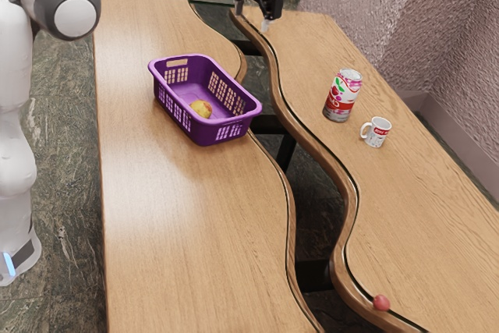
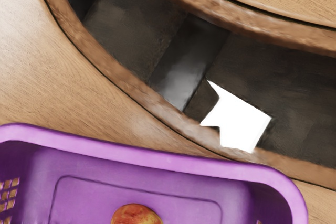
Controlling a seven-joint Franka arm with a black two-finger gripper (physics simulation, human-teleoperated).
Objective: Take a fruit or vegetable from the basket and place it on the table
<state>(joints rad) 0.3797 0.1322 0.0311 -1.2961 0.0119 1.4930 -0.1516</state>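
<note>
My pincer (image 1: 253,17) is spread with nothing in it, up past the basket (image 1: 207,136), which stands beside the wavy edge of the desk (image 1: 195,232); the fruit (image 1: 201,108) lies inside the basket. I judge the step to be the approach: I should bring the hand over the fruit and turn it so neither finger catches the rim (image 2: 157,158). Then I'd drop straight down and squeeze gently, since something round could roll away.
</note>
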